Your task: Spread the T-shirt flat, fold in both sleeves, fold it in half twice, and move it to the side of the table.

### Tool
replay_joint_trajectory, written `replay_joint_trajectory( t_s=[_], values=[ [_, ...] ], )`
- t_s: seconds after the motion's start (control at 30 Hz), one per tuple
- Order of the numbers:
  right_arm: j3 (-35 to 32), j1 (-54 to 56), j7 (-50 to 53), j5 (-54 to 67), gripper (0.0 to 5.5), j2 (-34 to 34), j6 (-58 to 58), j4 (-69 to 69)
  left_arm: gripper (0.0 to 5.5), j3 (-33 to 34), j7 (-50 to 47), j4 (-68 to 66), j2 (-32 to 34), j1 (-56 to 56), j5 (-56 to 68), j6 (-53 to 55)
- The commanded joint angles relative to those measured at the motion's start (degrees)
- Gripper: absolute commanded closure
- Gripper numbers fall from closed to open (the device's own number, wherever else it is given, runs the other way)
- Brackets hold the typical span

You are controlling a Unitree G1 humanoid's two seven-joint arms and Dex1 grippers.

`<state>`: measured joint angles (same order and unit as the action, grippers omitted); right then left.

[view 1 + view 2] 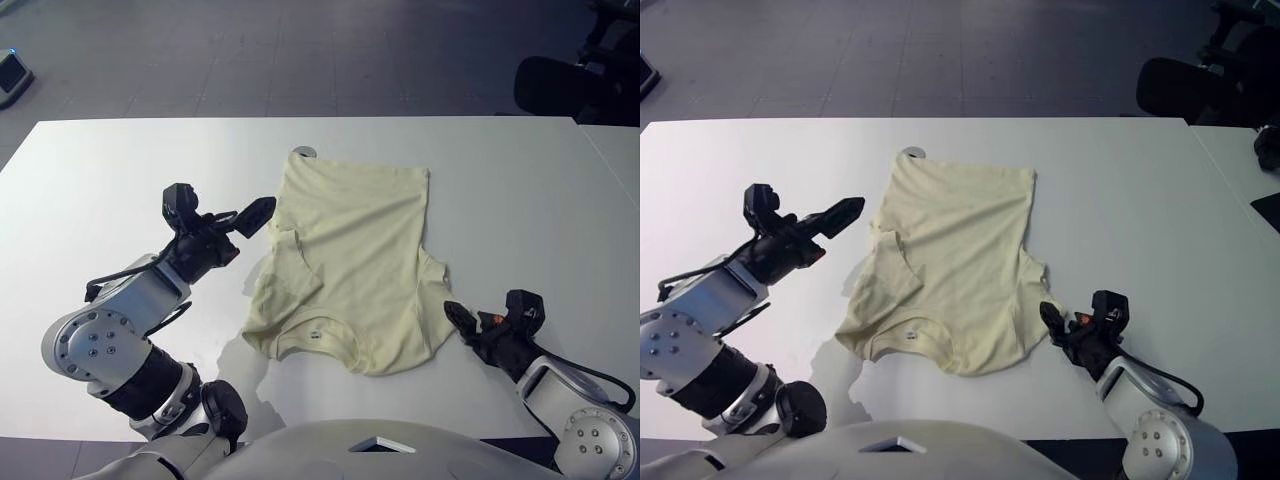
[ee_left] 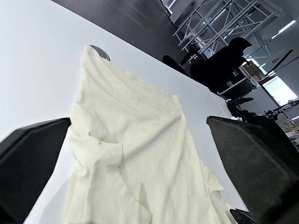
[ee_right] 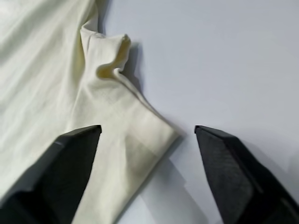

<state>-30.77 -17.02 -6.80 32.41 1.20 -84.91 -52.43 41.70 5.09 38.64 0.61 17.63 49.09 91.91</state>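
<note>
The pale yellow T-shirt (image 1: 350, 260) lies near the middle of the white tabletop (image 1: 120, 160), a little toward the robot's side. Its long axis runs from the near edge to the far edge. The collar points at the robot and the straight hem lies farthest away. The sleeve on the robot's left (image 1: 290, 272) is turned in over the body of the shirt. The sleeve on the right (image 3: 126, 140) sticks out, crumpled.

That right sleeve sits between the fingers of the right gripper (image 3: 147, 128), which are spread wide and grasp nothing. The left gripper (image 2: 139, 122) is raised just beside the shirt's left edge, fingers also spread apart and empty.

A small label (image 1: 318, 335) shows inside the collar, with print too small to read. A small grey round disc (image 1: 304, 152) sits in the tabletop at the hem's far left corner.
</note>
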Motion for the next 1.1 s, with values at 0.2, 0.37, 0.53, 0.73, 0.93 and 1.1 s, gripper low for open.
replay_joint_trajectory(
  t_s=[0.2, 0.37, 0.53, 0.73, 0.93, 1.1],
  values=[
    [1.25, 0.70, 0.39, -1.63, 3.34, -0.99, -1.84, 1.20, 0.10, -0.15, -1.80, 0.06, -0.38, -1.00, 1.41, 0.56],
    [2.00, 0.36, 0.47, -2.74, 4.19, -1.07, -1.22, 1.52, 0.10, -0.24, -2.01, -0.16, -0.09, -0.72, 1.31, 0.53],
    [1.79, 0.81, 0.35, -3.49, 5.02, -0.81, -1.40, 1.62, 0.10, -0.19, -2.24, -0.27, -0.25, -0.59, 0.87, 0.53],
    [-0.94, 4.32, 0.60, -6.20, 5.48, 3.54, -0.68, 4.52, 0.10, 0.58, -2.93, 0.87, -1.29, -1.05, 0.51, 0.49],
    [-1.30, 5.56, 1.99, -10.71, 5.48, 8.71, -1.42, 6.31, 0.10, 0.93, -3.45, 2.31, -2.54, -2.08, 0.37, 0.47],
    [2.14, 10.43, 3.05, -11.44, 5.48, 7.42, -6.01, -2.92, 0.10, 0.97, -3.66, 2.78, -2.75, -2.56, 0.45, 0.47]
  ],
)
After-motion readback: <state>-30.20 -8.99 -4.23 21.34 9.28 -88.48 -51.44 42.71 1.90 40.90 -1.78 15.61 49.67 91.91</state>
